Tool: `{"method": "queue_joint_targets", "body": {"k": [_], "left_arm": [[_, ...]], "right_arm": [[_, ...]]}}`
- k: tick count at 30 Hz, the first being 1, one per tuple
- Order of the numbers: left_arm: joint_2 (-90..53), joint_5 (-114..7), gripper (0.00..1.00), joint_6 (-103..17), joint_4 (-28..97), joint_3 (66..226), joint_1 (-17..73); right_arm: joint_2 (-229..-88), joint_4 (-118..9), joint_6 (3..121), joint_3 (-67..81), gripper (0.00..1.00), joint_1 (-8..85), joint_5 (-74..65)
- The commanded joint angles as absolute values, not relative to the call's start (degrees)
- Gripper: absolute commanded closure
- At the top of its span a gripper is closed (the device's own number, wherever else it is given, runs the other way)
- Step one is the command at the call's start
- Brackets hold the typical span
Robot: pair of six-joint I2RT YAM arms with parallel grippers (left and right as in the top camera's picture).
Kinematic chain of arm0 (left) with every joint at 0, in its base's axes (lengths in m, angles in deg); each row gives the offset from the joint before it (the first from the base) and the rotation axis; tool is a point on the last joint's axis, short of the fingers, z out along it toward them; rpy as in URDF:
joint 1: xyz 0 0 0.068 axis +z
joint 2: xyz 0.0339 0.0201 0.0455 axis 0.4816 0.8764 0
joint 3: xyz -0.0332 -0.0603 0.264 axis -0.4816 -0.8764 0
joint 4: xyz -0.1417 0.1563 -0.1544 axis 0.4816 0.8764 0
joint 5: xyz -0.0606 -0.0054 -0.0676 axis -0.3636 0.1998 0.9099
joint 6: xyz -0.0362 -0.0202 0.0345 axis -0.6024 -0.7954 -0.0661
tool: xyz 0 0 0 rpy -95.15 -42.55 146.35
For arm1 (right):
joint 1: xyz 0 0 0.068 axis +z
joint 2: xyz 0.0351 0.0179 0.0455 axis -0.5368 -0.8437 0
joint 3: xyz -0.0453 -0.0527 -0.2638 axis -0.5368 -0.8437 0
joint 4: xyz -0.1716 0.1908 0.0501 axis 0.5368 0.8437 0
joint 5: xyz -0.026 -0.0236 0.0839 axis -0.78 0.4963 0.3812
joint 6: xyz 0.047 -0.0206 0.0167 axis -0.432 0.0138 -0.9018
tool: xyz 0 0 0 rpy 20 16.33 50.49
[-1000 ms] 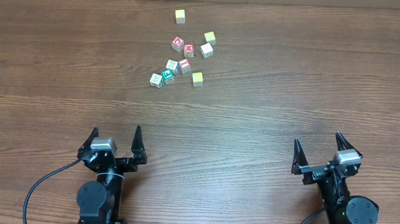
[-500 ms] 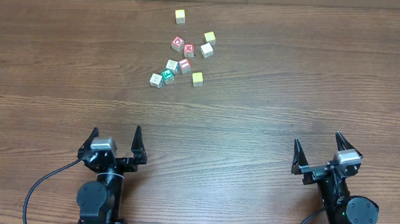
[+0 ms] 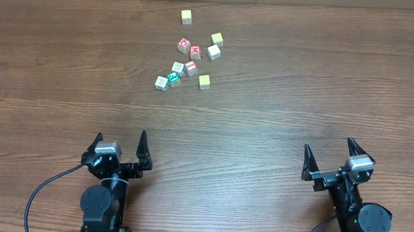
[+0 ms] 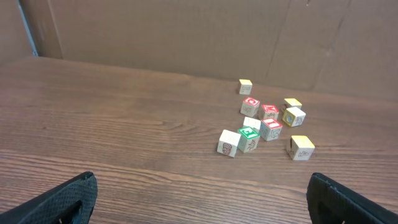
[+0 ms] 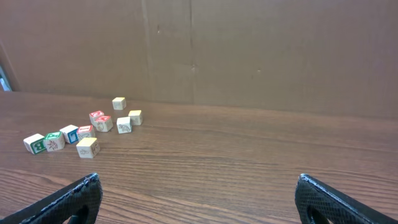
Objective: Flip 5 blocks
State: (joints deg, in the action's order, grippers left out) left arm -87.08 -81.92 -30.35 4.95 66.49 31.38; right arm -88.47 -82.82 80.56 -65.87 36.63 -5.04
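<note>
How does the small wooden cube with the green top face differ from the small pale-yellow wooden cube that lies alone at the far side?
The green-topped cube shows a green printed face; the lone pale-yellow cube shows a plain-looking top. The green-topped cube sits close among other cubes; the pale-yellow one stands apart. Both are small wooden cubes resting flat on the table.

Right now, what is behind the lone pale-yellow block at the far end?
Behind the lone block there is only bare table, then a cardboard wall. The block's far face is hidden.
</note>
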Motion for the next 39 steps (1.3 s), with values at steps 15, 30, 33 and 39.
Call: {"method": "queue_joint_targets", "body": {"k": [15,30,33,39], "left_arm": [[-86.7,-84.3,0.00,-31.2,9.4,74.9,31.0],[-62.0,-77.2,0.00,-34.5,34.6,116.1,31.0],[-52.0,-76.0,0.00,-32.4,43.5,126.3,31.0],[-31.2,-74.3,0.00,-31.7,62.9,144.1,31.0]], "right_arm": [[-88.1,-83.0,80.8,-66.5,0.00,36.5,-4.9],[-88.1,-83.0,80.8,-66.5,0.00,36.5,-4.9],[-88.1,-83.0,80.8,-66.5,0.00,36.5,-4.9],[-88.1,-83.0,80.8,-66.5,0.00,36.5,-4.9]]}}
